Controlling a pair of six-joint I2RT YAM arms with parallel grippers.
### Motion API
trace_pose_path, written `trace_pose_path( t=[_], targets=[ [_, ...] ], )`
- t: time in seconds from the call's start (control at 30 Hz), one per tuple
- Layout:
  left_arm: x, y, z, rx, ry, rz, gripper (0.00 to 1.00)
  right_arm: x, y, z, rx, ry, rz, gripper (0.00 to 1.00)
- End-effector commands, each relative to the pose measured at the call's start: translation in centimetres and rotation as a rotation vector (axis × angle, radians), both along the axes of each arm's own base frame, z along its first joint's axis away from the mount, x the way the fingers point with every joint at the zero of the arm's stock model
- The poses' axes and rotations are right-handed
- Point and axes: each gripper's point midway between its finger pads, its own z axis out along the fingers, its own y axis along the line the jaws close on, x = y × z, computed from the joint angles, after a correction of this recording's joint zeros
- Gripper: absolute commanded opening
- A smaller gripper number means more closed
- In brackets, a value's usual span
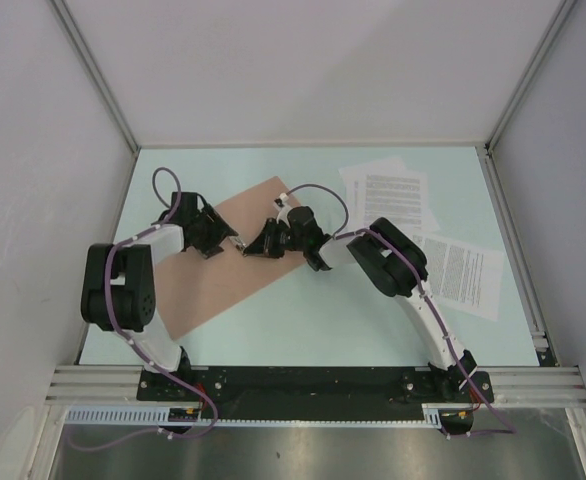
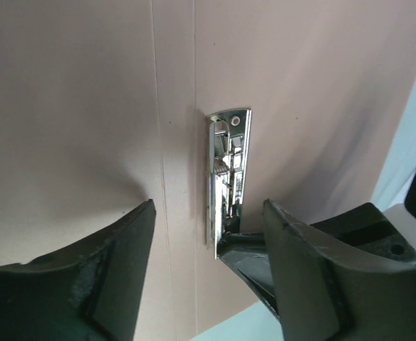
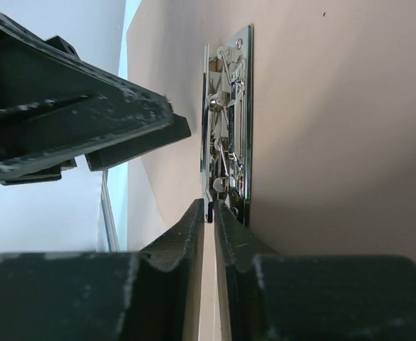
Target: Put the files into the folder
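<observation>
The salmon-brown folder (image 1: pixel 218 275) lies open and flat, left of centre on the table. A chrome spring clip (image 2: pixel 228 170) is fixed to its inner face. My right gripper (image 3: pixel 209 209) reaches in from the right. Its jaws are pinched onto the thin lever at the near end of the clip (image 3: pixel 231 121). My left gripper (image 2: pixel 208 213) hovers open just above the folder (image 2: pixel 73 106), its jaws straddling the clip's end and the right gripper's tip. The files (image 1: pixel 393 195) lie at the back right as white printed sheets, with another sheet (image 1: pixel 463 272) nearer the right edge.
Grey enclosure walls surround the pale green table (image 1: pixel 353 320). A metal rail (image 1: pixel 518 250) runs along the right side. Both grippers meet closely over the folder's middle (image 1: pixel 243 247), and the right arm's elbow (image 1: pixel 388 258) lies between the folder and the sheets.
</observation>
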Motion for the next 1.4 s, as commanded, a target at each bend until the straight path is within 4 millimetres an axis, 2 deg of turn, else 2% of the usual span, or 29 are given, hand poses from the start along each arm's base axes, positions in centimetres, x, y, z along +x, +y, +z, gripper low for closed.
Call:
trace_pose_path(
  t=[0.0,0.17,0.3,0.5,0.53,0.6,0.63,0.73,0.9,0.93,0.97,1.03,1.2,1.27,1.33,1.37],
  targets=[
    [1.3,0.3,0.6,0.073,-0.009,-0.014,0.65,0.4,0.8,0.4,0.027,-0.023,0.004,0.13],
    [1.5,0.7,0.8,0.106,-0.022,-0.018,0.54,-0.4,0.9,-0.1,0.006,-0.015,0.026,0.10],
    [1.7,0.7,0.6,0.114,-0.020,-0.031,0.43,-0.5,0.8,-0.7,-0.032,-0.017,0.020,0.00],
    [2.0,0.1,-0.2,0.143,-0.002,-0.060,0.40,-0.7,0.1,-1.5,-0.121,-0.023,0.006,0.00],
    [2.0,0.1,-0.5,0.149,0.007,-0.061,0.39,-0.6,-0.4,-2.4,-0.175,-0.031,-0.006,0.00],
    [2.1,0.0,-1.0,0.156,0.018,-0.067,0.35,-0.3,-1.0,-2.8,-0.224,-0.036,-0.025,0.00],
    [2.1,0.1,-1.1,0.168,0.022,-0.064,0.35,-0.2,-1.8,-3.6,-0.285,-0.038,-0.037,0.00],
    [2.2,0.3,-1.3,0.180,0.026,-0.059,0.34,0.3,-3.1,-4.6,-0.399,-0.043,-0.069,0.00],
    [2.8,0.8,-0.7,0.211,0.016,-0.056,0.32,0.6,-4.4,-6.3,-0.564,-0.065,-0.085,0.00],
    [2.7,1.0,-0.6,0.223,0.022,-0.060,0.32,-0.1,-5.6,-7.6,-0.652,-0.031,-0.089,0.00],
    [2.7,1.1,-0.6,0.231,0.023,-0.061,0.32,0.4,-5.4,-7.8,-0.673,-0.032,-0.094,0.00],
    [2.9,1.3,-0.3,0.248,0.017,-0.072,0.33,0.2,-6.2,-8.8,-0.747,-0.024,-0.092,0.00],
    [2.9,1.3,-0.9,0.262,0.052,-0.097,0.34,0.6,-6.7,-8.9,-0.836,-0.038,-0.099,0.00],
    [2.9,1.5,-1.0,0.276,0.058,-0.107,0.34,0.2,-7.6,-9.4,-0.903,-0.020,-0.091,0.00],
    [3.3,1.5,-0.8,0.286,0.056,-0.126,0.33,-0.5,-7.4,-9.5,-0.903,-0.012,-0.068,0.00],
    [3.3,1.4,-0.9,0.289,0.059,-0.135,0.33,-1.3,-6.6,-9.4,-0.880,-0.012,-0.044,0.00]
  ],
)
